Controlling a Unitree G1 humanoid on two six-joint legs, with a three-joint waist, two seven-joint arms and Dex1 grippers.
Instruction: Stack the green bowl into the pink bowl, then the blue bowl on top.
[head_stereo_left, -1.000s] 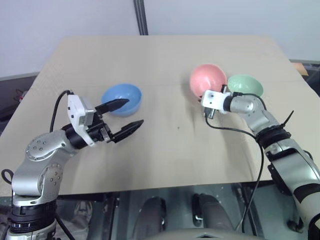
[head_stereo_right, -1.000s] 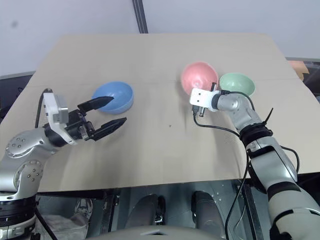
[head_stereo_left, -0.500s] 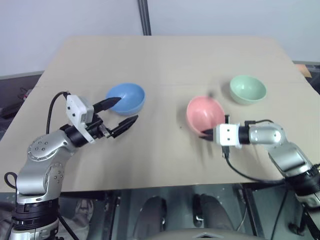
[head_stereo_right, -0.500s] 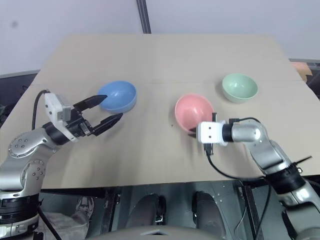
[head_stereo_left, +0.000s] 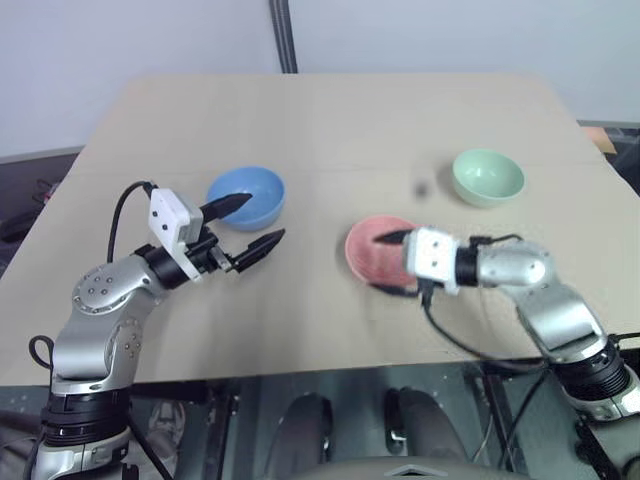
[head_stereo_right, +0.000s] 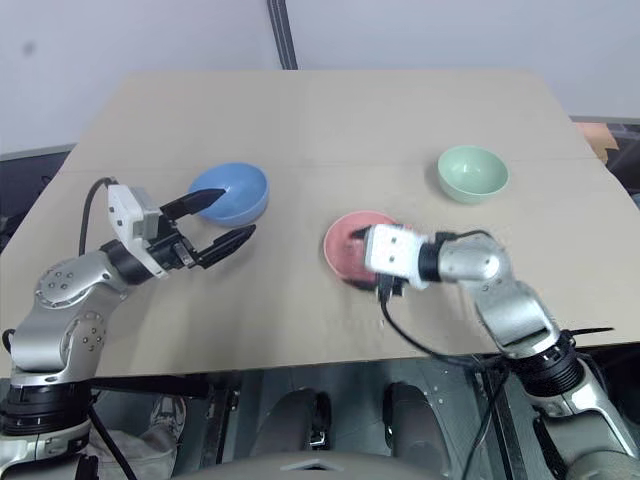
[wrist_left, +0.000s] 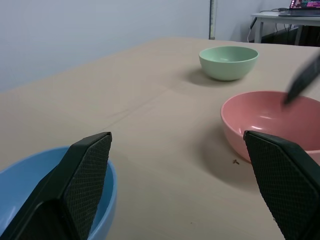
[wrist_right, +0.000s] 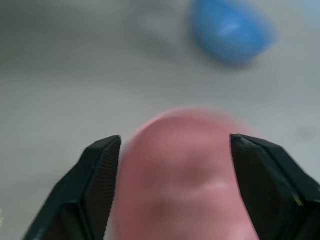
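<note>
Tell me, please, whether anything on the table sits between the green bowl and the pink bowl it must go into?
Nothing visible does: bare table separates the green bowl from the pink bowl; the blue bowl sits off to the left.

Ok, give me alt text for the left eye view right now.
The right gripper, open, sits at the pink bowl mid-table. The green bowl stands apart, further back on the right; the open left gripper hovers beside the blue bowl.

Tan wooden table (head_stereo_left: 330, 120) filled most of scene, faint seam running across it. Dark vertical pole (head_stereo_left: 281, 35) rose behind far edge, before pale wall (head_stereo_left: 120, 40). Laptop (wrist_left: 305, 4) on distant desk (wrist_left: 280, 16).
</note>
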